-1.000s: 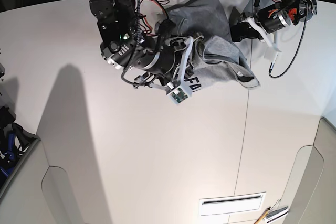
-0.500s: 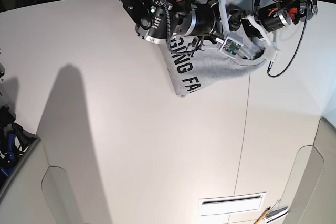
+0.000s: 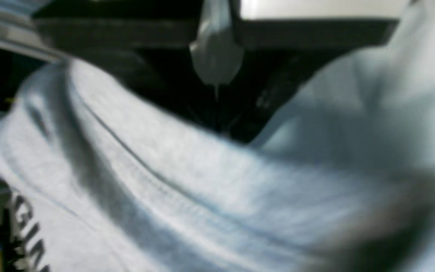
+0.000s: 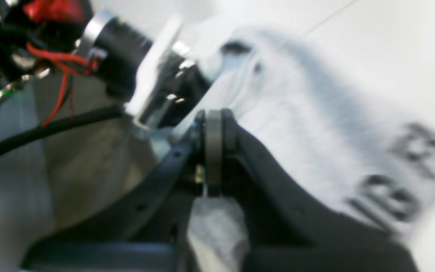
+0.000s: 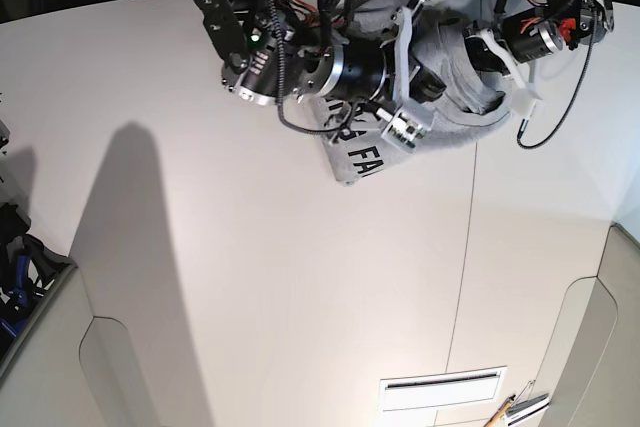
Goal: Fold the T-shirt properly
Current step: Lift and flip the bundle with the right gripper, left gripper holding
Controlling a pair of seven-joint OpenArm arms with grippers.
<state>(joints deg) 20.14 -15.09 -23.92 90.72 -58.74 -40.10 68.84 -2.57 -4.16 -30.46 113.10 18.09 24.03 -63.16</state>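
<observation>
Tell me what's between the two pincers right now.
Bunched T-shirt fills the stretch between the right pincer and the left pincer, seen in the base view.

— What are you working over right now?

— You are working over a white table [image 5: 300,277], with 1 thin seam running down its right part.

— And what is lying on it?

— The T-shirt [image 5: 352,159] is lying bunched at the far edge, its lower corner resting flat and showing black block letters. Near the close edge you are seeing a white slotted panel [image 5: 442,388] sitting flat, and just beside it a small tool with a wooden handle [image 5: 512,408]. A broad shadow is falling across the left part.
</observation>
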